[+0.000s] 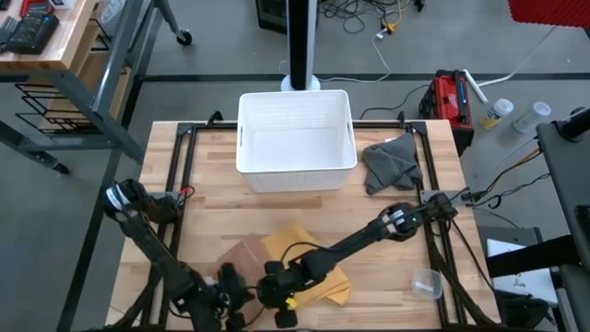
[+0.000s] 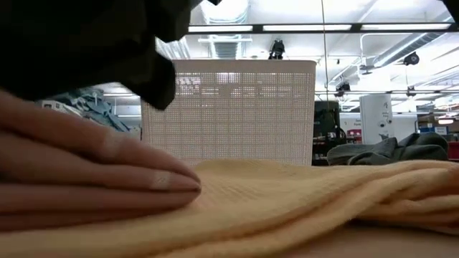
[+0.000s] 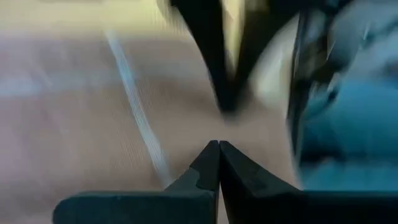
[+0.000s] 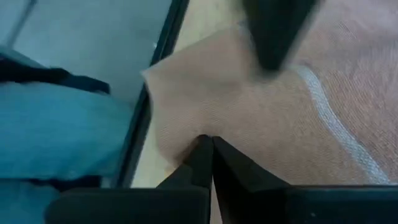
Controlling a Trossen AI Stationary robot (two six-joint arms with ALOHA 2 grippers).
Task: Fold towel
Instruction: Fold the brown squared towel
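At the table's near edge, the left gripper (image 3: 219,149) and right gripper (image 4: 207,144) each have their fingers pressed together on the pinkish-brown towel (image 1: 247,253), which lies partly over a yellow towel (image 1: 318,269). Behind stand a white basket (image 1: 295,138) and a crumpled grey cloth (image 1: 391,164).

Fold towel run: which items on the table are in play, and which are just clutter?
In play:
pink towel
yellow towel
left gripper, shut
right gripper, shut on the pink towel

Clutter:
white basket
grey cloth
clear plastic cup
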